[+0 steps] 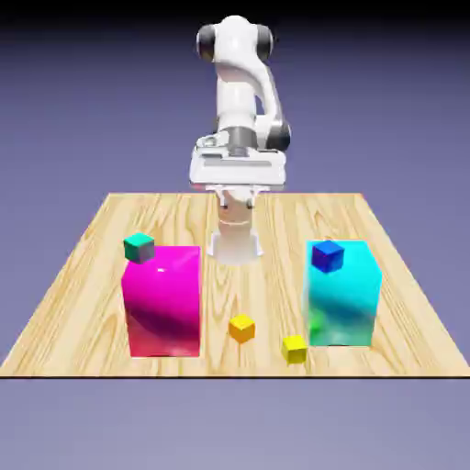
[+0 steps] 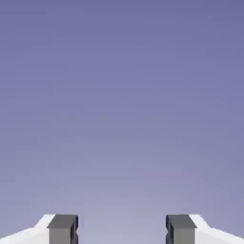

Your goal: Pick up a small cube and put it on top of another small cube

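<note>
Lemon-yellow small cube [image 1: 295,348] sits loose on the table [image 1: 83,275], close to the near edge, just off the near corner of the big cyan block [image 1: 343,294], not touching it. Amber small cube [image 1: 241,328] lies near it toward the exterior view's left, between the two big blocks, also free, so it looks like a reachable stacking base. Magenta block [image 1: 163,300] stands further left; a teal small cube [image 1: 139,246] sits at its back top corner and a blue small cube [image 1: 328,256] on top of the cyan block. Gripper [image 2: 122,229] is spread, nothing between the fingers; hand view shows only backdrop. Arm is folded back at the far edge, well apart from the cubes. Pick not yet started; reaching down to the yellow cube comes first.
</note>
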You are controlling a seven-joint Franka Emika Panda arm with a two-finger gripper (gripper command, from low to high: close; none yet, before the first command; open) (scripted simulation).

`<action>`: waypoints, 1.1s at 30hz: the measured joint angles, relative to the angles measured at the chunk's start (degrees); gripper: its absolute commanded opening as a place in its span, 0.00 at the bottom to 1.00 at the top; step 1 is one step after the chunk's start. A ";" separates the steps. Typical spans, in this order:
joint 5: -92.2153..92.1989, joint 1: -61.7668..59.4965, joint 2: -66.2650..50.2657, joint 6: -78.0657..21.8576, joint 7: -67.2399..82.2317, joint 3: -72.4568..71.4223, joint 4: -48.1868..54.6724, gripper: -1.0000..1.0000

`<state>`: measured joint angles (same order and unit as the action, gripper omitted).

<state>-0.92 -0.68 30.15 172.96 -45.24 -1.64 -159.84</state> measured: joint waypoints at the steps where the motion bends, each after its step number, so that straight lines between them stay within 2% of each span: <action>1: -0.76 -1.14 -2.08 -0.87 -2.31 -1.36 0.96 0.50; 27: -20.63 -30.71 -56.07 -23.50 -62.31 -36.76 26.02 0.50; 29: -20.86 -31.05 -56.68 -23.76 -62.99 -37.17 26.31 0.50; 33: -10.90 -32.52 -64.56 -18.19 -69.44 -38.50 27.03 0.50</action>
<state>-11.82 -33.20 -34.41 154.77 -114.68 -40.15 -132.81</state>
